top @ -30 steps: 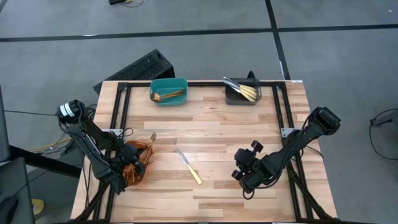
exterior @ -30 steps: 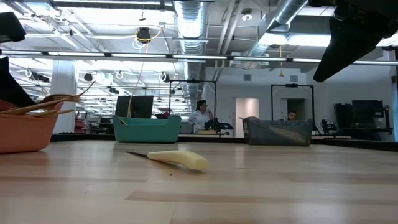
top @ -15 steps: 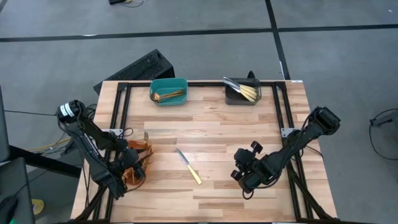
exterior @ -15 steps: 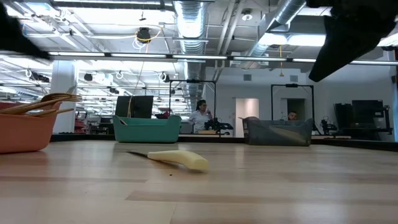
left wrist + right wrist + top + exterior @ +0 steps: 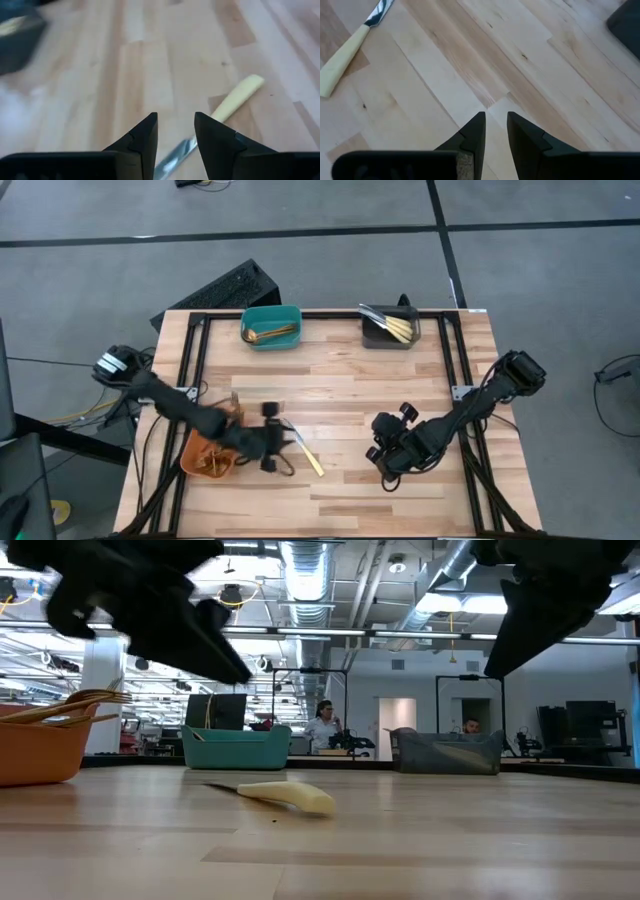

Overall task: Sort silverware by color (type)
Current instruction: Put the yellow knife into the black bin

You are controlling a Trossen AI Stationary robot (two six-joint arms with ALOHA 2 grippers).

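High view: the left gripper (image 5: 283,448) has swung from over the orange plastic bin (image 5: 205,463) at the lower left to the middle of the frame, and now hangs just beside the blade end of the lone cream-handled knife with a silvery blade (image 5: 304,448) lying loose on the wooden table (image 5: 340,390). That looks like the next piece being lined up for a pick. Sorted gold silverware already lies in the teal bin (image 5: 271,326) and cream-handled knives in the dark grey bin (image 5: 390,327) along the top edge. The right gripper (image 5: 386,461) waits at centre right, well apart from the knife.

Low view: the knife (image 5: 270,796) lies flat at centre, untouched; nothing sits between it and the dark arms overhead. People show in the room far behind.

Left wrist view: the fingers (image 5: 142,140) stand spread, empty, the knife (image 5: 220,116) running diagonally just past them, its blade near the tips.

Right wrist view: the fingers (image 5: 474,132) are parted a little, holding nothing; the knife (image 5: 347,52) lies at the upper left.
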